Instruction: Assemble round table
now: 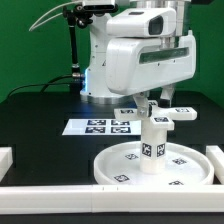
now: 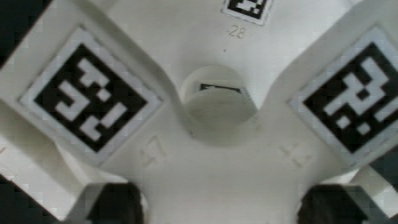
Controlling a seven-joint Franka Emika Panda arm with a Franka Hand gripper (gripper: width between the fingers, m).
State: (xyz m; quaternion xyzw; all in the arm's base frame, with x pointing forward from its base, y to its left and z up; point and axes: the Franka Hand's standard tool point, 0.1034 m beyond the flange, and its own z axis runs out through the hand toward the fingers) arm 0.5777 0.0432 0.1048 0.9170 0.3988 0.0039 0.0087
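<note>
Starting nearest the exterior cam: a long white border rail (image 1: 100, 192) runs across the near edge of the black table (image 1: 35, 115), w/ another short rail piece (image 1: 5, 158) at the exterior view's left and one (image 1: 216, 158) at the right. Just beyond the near rail lies the large rimmed round disc (image 1: 115, 168), flat on the table, rim up, tags on its face. The short cylindrical post (image 1: 153, 146) stands upright on the disc, about centre, long axis vertical, two tags facing the cam.

On top of the post sits the small four-armed cross piece (image 1: 154, 118), lying horizontal, arms spreading outward, tags on the arms. The gripper (image 1: 149, 104) comes straight down onto it from above; fingers point down at the cross hub. Whether the jaws are clamped on the cross or let go can't be told from the exterior view, too small and partly hidden.

Wrist cam looks right down on the cross piece (image 2: 199, 120): white hub w/ the round post below showing between the arms, two tagged arms angling away either side, a third tag at the edge. Dark finger pads (image 2: 107, 203) show at the frame border, close beside the white plastic; contact unclear.

Farther back, the marker board (image 1: 98, 126) lies flat on the table, to the exterior view's left of the post. Behind it, the white arm body (image 1: 135, 55) and its base, far side.
</note>
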